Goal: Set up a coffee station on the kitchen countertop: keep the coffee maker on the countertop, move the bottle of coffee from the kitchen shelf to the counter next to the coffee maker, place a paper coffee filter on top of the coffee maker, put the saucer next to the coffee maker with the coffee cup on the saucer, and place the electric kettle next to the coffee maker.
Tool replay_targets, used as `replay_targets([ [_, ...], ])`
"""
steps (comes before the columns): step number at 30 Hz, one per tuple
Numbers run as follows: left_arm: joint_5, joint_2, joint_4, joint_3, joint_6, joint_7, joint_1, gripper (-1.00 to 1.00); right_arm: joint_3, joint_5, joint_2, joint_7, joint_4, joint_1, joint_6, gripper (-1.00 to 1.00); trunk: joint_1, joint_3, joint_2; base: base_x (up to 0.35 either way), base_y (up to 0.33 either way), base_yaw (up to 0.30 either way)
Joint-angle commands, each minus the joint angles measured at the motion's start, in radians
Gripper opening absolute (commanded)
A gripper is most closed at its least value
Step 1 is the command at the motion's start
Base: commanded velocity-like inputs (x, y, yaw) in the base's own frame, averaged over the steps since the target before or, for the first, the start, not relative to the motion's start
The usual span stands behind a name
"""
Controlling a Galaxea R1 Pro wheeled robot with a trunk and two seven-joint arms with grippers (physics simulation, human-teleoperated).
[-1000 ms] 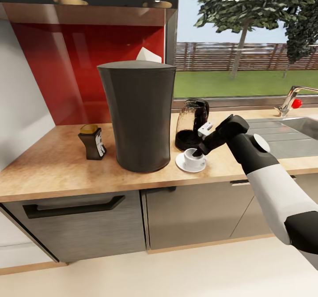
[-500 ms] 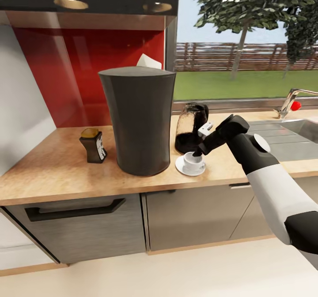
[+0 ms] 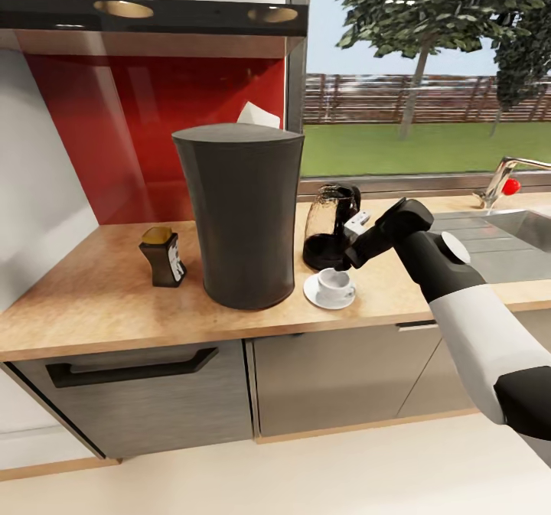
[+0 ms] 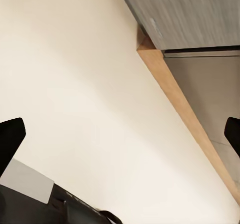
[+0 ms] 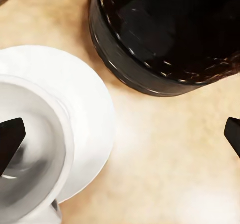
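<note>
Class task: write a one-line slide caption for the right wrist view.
Open right gripper above the countertop, coffee cup on its saucer, electric kettle beside them.

Sink [image 3: 528, 228], faucet [image 3: 501, 178], window tree [image 3: 428, 10]

Bright daylight from the large window [image 3: 428, 79]; glossy red back panel [image 3: 153, 132] carries pale reflected streaks. Soft shadows. Wrist views slightly soft close up.
</note>
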Motion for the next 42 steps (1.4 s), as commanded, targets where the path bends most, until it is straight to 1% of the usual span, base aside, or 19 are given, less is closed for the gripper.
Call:
replay_targets([
  [1, 0.002, 0.0, 0.001, 0.001, 0.003, -0.004, -0.001, 1.0, 0.002, 0.01, -0.001, 0.01, -0.001, -0.001, 0.004, 1.0, 0.0, -0.001, -0.001, 0.0, 0.0, 0.0],
  [4, 0.002, 0.0, 0.001, 0.001, 0.003, -0.004, -0.001, 1.0, 0.002, 0.009, -0.004, 0.013, -0.002, -0.001, 0.004, 1.0, 0.0, -0.001, -0.001, 0.0, 0.0, 0.0],
  [7, 0.001, 0.0, 0.001, 0.001, 0.003, -0.004, -0.001, 1.0, 0.002, 0.007, -0.012, 0.04, -0.002, 0.0, 0.004, 1.0, 0.0, -0.001, -0.001, 0.0, 0.0, 0.0],
  [10, 0.001, 0.0, 0.001, 0.001, 0.003, -0.004, 0.0, 1.0, 0.002, 0.005, -0.054, 0.091, -0.007, 0.0, 0.003, 1.0, 0.0, -0.001, -0.001, 0.0, 0.0, 0.0],
  [13, 0.002, 0.0, 0.001, 0.002, 0.003, -0.004, -0.001, 1.0, 0.002, 0.005, -0.078, 0.131, -0.028, -0.001, 0.003, 1.0, 0.0, -0.001, -0.001, 0.0, 0.0, 0.0],
  [14, 0.001, 0.0, 0.001, 0.001, 0.003, -0.004, -0.001, 1.0, 0.001, 0.005, -0.092, 0.149, -0.04, -0.001, 0.003, 1.0, 0.0, -0.001, -0.001, 0.0, 0.0, 0.0],
  [18, 0.001, 0.0, 0.001, 0.001, 0.003, -0.004, 0.0, 1.0, 0.0, 0.006, -0.124, 0.19, -0.072, -0.001, 0.003, 1.0, -0.015, 0.012, 0.027, 0.0, 0.0, 0.0],
  [19, 0.001, -0.001, 0.001, 0.001, 0.003, -0.004, 0.0, 1.0, 0.0, 0.006, -0.128, 0.194, -0.076, -0.001, 0.003, 1.0, -0.015, 0.012, 0.027, 0.0, 0.0, 0.0],
  [21, 0.001, -0.001, 0.001, 0.001, 0.003, -0.004, 0.0, 1.0, -0.011, 0.006, -0.137, 0.198, -0.08, -0.001, 0.003, 1.0, -0.015, 0.012, 0.027, 0.0, 0.0, 0.0],
  [23, 0.001, -0.001, 0.001, 0.001, 0.003, -0.004, -0.001, 1.0, -0.044, 0.006, -0.146, 0.203, -0.082, -0.001, 0.003, 1.0, -0.015, 0.012, 0.027, 0.0, 0.0, 0.0],
  [25, 0.001, -0.001, 0.001, 0.001, 0.003, -0.004, -0.001, 1.0, -0.101, 0.006, -0.158, 0.22, -0.084, 0.0, 0.002, 1.0, -0.015, 0.012, 0.027, 0.0, 0.0, 0.0],
  [26, 0.001, -0.001, 0.001, 0.001, 0.003, -0.004, -0.001, 1.0, -0.12, 0.006, -0.169, 0.227, -0.085, 0.0, 0.002, 1.0, -0.015, 0.012, 0.027, 0.0, 0.0, 0.0],
  [27, 0.001, -0.001, 0.001, 0.001, 0.003, -0.004, -0.001, 1.0, -0.138, 0.005, -0.192, 0.232, -0.085, 0.0, 0.001, 1.0, -0.015, 0.012, 0.027, 0.0, 0.0, 0.0],
  [29, 0.001, -0.001, 0.001, 0.001, 0.003, -0.004, -0.001, 1.0, -0.145, 0.003, -0.211, 0.235, -0.085, 0.0, 0.0, 1.0, -0.015, 0.012, 0.027, 0.0, 0.0, 0.0],
  [30, 0.001, -0.001, 0.001, 0.001, 0.003, -0.004, -0.001, 1.0, -0.15, 0.0, -0.229, 0.242, -0.085, 0.0, -0.003, 1.0, -0.015, 0.012, 0.027, 0.0, 0.0, 0.0],
  [32, 0.002, -0.001, 0.001, 0.002, 0.002, -0.004, -0.001, 1.0, -0.154, -0.003, -0.25, 0.262, -0.085, 0.0, -0.02, 1.0, -0.015, 0.012, 0.027, 0.0, 0.0, 0.0],
  [36, 0.002, 0.0, 0.001, 0.002, 0.001, -0.004, 0.0, 1.0, -0.156, -0.001, -0.271, 0.3, -0.082, 0.006, -0.065, 1.0, -0.015, 0.012, 0.027, -0.054, 0.0, 0.0],
  [40, 0.002, 0.0, 0.001, 0.002, 0.0, -0.004, 0.0, 1.0, -0.16, -0.003, -0.3, 0.316, -0.082, 0.045, -0.113, 1.0, -0.015, 0.012, 0.027, -0.225, 0.0, 0.0],
  [42, 0.002, 0.0, 0.001, 0.002, 0.0, -0.004, 0.0, 1.0, -0.183, -0.006, -0.314, 0.32, -0.082, 0.07, -0.158, 1.0, -0.015, 0.012, 0.027, -0.162, 0.0, 0.0],
])
